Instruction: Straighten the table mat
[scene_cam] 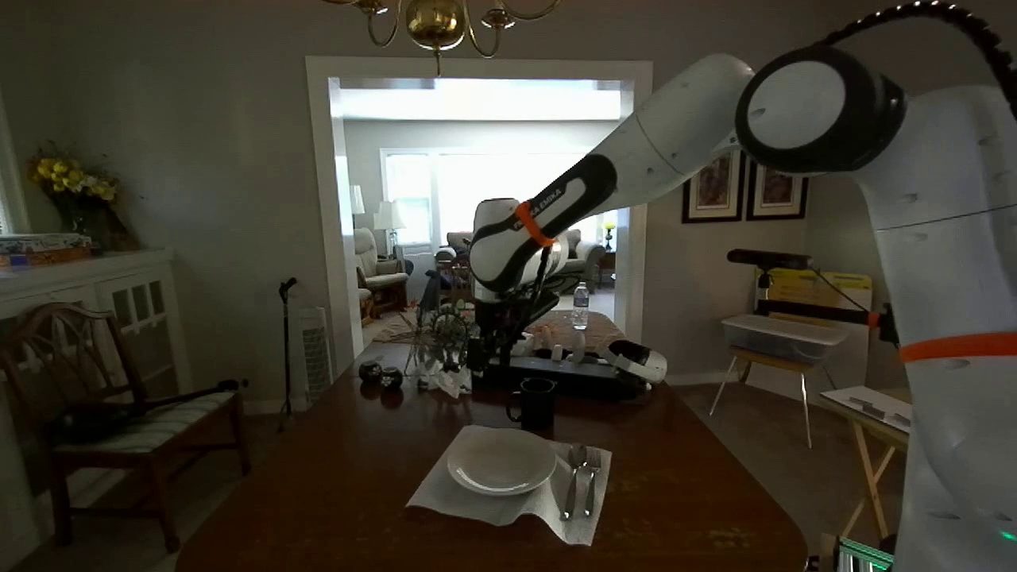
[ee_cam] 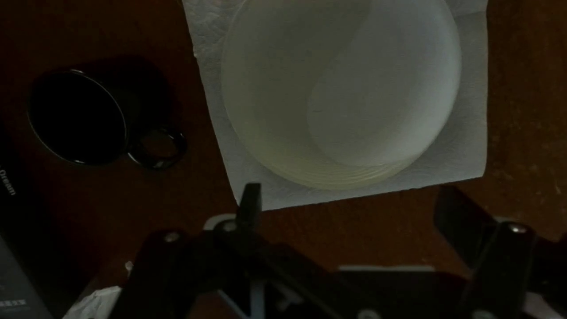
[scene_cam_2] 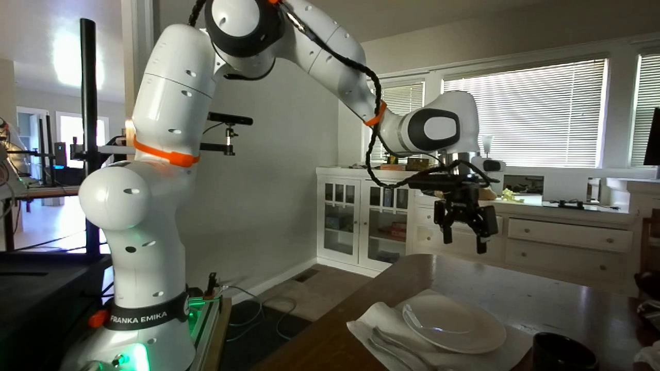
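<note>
Wrist view: relation of the black two-fingered claw (ee_cam: 351, 199) to the thin, pale grey-white, rectangular, paper-like table mat (ee_cam: 465, 144). The claw's fingers stood wide apart with nothing between them. The mat lay below the claw and toward the top of this view; its long axis, judged against an exterior view, led away from the claw to the end bearing a silvery metal spoon (scene_cam: 571, 486) and a silvery metal fork (scene_cam: 591, 483). The opposite short edge, slanting across the gap between the fingers, was therefore nearest; one fingertip overlapped its corner by line of sight only, since in an exterior view the claw hung well above the brown polished wooden table (scene_cam_2: 557, 304). Straightening probably called for descent to that corner, then a tug or turn. A round, glossy white plate (ee_cam: 341, 93) covered most of this end, leaving little bare margin, and was likely to shift with the mat. A glossy black cylindrical mug (ee_cam: 102, 117) stood just beside one long edge, handle toward the mat, restricting that side. The other long edge rippled near the spoon; a push risked creasing it.
</note>
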### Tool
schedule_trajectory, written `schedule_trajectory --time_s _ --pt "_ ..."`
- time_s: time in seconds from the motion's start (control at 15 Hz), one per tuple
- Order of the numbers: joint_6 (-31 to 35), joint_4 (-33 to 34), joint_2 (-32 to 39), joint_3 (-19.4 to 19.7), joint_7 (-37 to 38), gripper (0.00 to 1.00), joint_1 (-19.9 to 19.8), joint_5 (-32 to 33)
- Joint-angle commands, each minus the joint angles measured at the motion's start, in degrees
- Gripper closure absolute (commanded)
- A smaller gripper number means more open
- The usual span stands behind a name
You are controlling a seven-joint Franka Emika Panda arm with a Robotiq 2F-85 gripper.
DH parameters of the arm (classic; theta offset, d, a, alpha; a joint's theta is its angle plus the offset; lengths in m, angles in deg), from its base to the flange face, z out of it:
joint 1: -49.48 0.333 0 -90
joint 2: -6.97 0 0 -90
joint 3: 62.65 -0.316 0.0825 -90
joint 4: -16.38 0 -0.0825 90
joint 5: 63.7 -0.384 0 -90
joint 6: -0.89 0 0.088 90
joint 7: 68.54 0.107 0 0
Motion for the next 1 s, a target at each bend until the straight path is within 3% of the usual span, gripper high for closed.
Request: schedule_trajectory --time_s 0.0,0.07,0.2,0.73,0.93 --pt "-2.12 7.37 8.1 0.27 2.65 0.05 0.17 0.97" --pt "-2.24 8.32 9.63 0.22 3.3 0.26 0.4 1.01" --pt "-2.05 10.42 12.37 0.21 4.74 0.3 0.66 0.83" --pt "-2.12 17.06 19.62 -0.05 5.89 0.94 0.19 0.23" --pt "-5.03 18.45 20.94 0.14 6.64 1.0 0.4 0.32"
